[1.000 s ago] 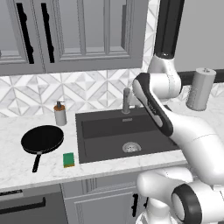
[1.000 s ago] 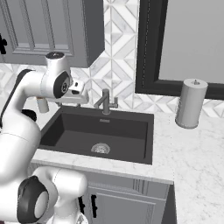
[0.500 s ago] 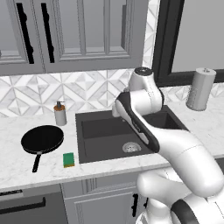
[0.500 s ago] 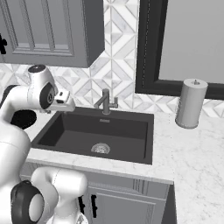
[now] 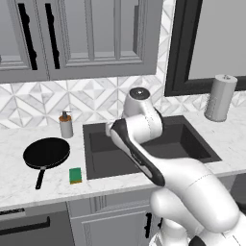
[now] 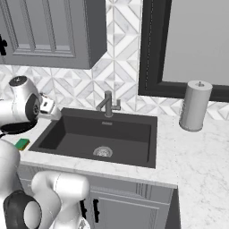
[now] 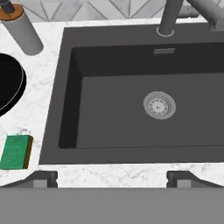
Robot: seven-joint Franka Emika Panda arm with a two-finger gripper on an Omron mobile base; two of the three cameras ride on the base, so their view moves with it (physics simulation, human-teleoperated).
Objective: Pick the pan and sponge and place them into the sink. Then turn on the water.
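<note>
The black pan (image 5: 46, 153) lies on the marble counter left of the sink (image 5: 101, 163), its handle pointing toward the counter's front edge. The green sponge (image 5: 75, 175) lies between the pan and the sink's front left corner. In the hand view, the pan (image 7: 8, 89) sits at the left edge, the sponge (image 7: 16, 152) at lower left, and the sink (image 7: 109, 109) holds nothing. My gripper (image 7: 111, 177) hangs open above the sink's left front area, nothing between its fingers. The faucet (image 6: 108, 103) stands at the sink's back edge and no water runs from it.
A soap bottle (image 5: 66, 125) stands on the counter behind the pan, near the sink's back left corner. A paper towel roll (image 6: 195, 105) stands on the counter right of the sink. Wall cabinets hang above the counter on the left.
The arm has swung left from the faucet toward the sink's left side and lowered. The gripper stays open. Pan and sponge have not moved.
</note>
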